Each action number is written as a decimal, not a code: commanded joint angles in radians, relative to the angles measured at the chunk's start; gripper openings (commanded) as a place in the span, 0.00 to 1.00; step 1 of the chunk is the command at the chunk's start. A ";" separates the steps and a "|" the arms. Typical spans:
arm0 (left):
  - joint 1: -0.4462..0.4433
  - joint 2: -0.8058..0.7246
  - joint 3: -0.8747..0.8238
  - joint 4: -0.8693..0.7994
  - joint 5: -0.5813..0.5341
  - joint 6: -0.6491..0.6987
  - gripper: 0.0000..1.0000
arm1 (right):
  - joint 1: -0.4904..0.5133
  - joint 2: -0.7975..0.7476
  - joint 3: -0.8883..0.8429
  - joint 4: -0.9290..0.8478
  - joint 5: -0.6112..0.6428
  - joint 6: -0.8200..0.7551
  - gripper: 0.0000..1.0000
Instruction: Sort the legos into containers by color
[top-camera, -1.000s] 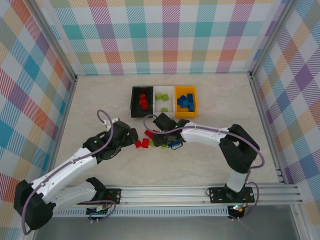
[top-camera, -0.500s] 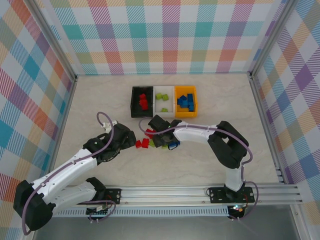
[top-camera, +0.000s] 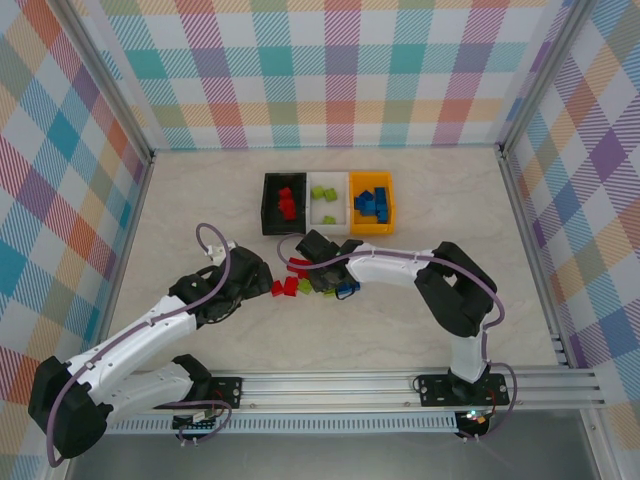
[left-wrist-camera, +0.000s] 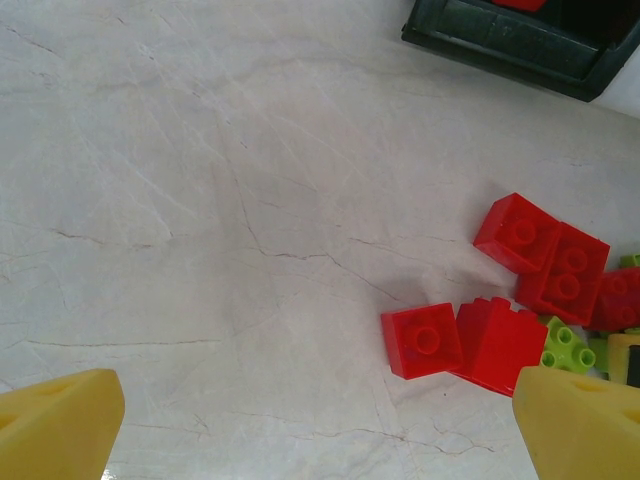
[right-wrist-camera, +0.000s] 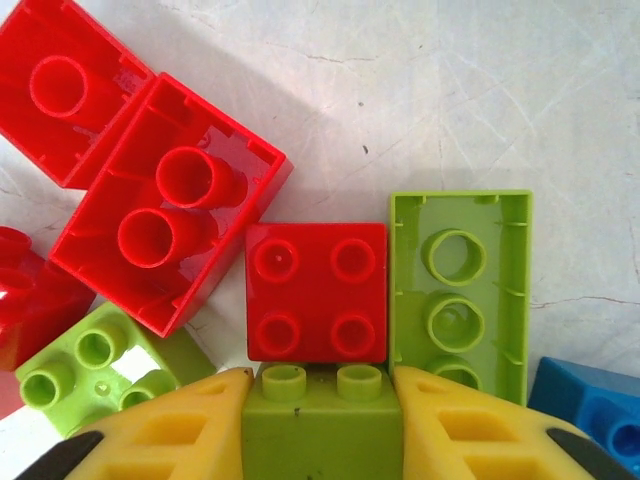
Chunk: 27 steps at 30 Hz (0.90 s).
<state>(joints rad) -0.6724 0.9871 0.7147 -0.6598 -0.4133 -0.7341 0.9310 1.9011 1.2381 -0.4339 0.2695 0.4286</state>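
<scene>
Right gripper (right-wrist-camera: 320, 425) is clamped on a green brick (right-wrist-camera: 320, 410). On its wrist cam the yellow fingers (right-wrist-camera: 190, 425) sit flush against both sides of it, studs pointing up toward the camera. Touching the far edge of that brick is a red square (right-wrist-camera: 316, 290), studs up. Right of the red square lies a green long one (right-wrist-camera: 460, 290) on its back, and left of it a red long one (right-wrist-camera: 170, 230), also hollow side up. A blue corner (right-wrist-camera: 590, 400) pokes in at the bottom right.

From overhead I can't make out that grip at all, since the right gripper (top-camera: 318, 275) is just a dark lump sitting on the pile (top-camera: 292, 286).

Left gripper (left-wrist-camera: 320, 430) is wide open with nothing between the tips, hanging over bare table (left-wrist-camera: 200, 200). Its cam shows a red pair (left-wrist-camera: 460, 342) lying side by side near the right fingertip, and a corner of the black bin (left-wrist-camera: 510, 40) up top.

The overhead gives me the layout. The left gripper (top-camera: 258, 275) is just left of the pile, and the three bins sit in a row behind it. The black bin (top-camera: 266, 205) has reds in it, the white bin (top-camera: 311, 210) greens and the orange bin (top-camera: 390, 205) blues.
</scene>
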 joint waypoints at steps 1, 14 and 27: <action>-0.006 0.002 -0.010 -0.017 -0.021 -0.008 1.00 | 0.008 -0.049 -0.010 0.018 0.020 -0.007 0.34; -0.006 0.001 -0.026 0.008 -0.007 -0.008 1.00 | -0.111 -0.194 0.117 -0.006 0.023 -0.076 0.33; -0.006 -0.006 -0.031 0.006 0.012 0.006 1.00 | -0.085 -0.246 -0.132 0.010 -0.245 0.078 0.34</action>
<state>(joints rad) -0.6724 0.9871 0.6884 -0.6521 -0.4046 -0.7338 0.8146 1.6913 1.1763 -0.4099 0.1131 0.4492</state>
